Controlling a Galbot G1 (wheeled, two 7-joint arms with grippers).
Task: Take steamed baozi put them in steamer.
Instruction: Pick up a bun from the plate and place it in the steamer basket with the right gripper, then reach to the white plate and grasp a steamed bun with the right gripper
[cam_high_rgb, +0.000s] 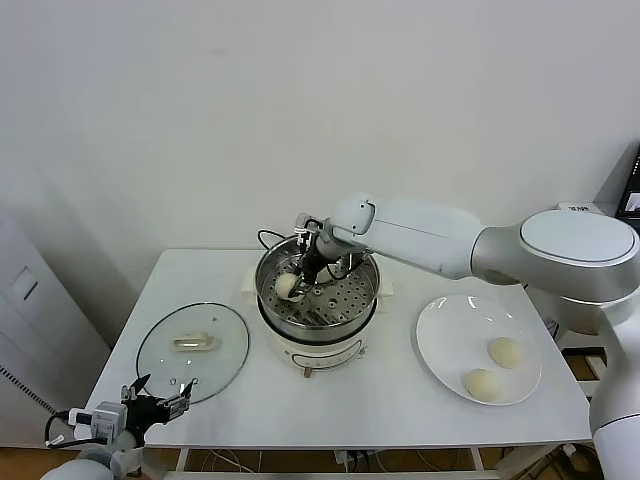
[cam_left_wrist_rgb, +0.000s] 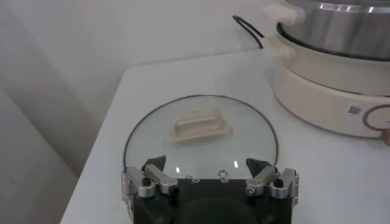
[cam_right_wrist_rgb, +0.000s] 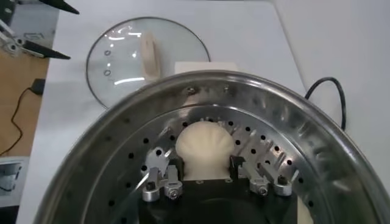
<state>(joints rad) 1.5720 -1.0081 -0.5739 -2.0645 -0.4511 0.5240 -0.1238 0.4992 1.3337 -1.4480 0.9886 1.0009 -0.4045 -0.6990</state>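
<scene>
The steamer (cam_high_rgb: 318, 322) stands mid-table, a shiny steel pot on a white base. My right gripper (cam_high_rgb: 303, 280) reaches down inside it over the perforated tray (cam_right_wrist_rgb: 122, 182). In the right wrist view that gripper (cam_right_wrist_rgb: 204, 162) is opening around a cream-white baozi (cam_right_wrist_rgb: 204, 146), its fingers on both sides of the bun, which rests low on the tray. The same baozi (cam_high_rgb: 286, 285) shows at the pot's left side. Two more baozi (cam_high_rgb: 505, 351) (cam_high_rgb: 483, 384) lie on the white plate (cam_high_rgb: 432, 340). My left gripper (cam_high_rgb: 160, 400) waits open at the table's front left.
The glass lid (cam_high_rgb: 192, 350) with its cream handle (cam_left_wrist_rgb: 198, 126) lies flat left of the steamer, just beyond my left gripper (cam_left_wrist_rgb: 208, 163). A black cord (cam_right_wrist_rgb: 329, 91) runs behind the pot. The table's front edge is close to the lid and plate.
</scene>
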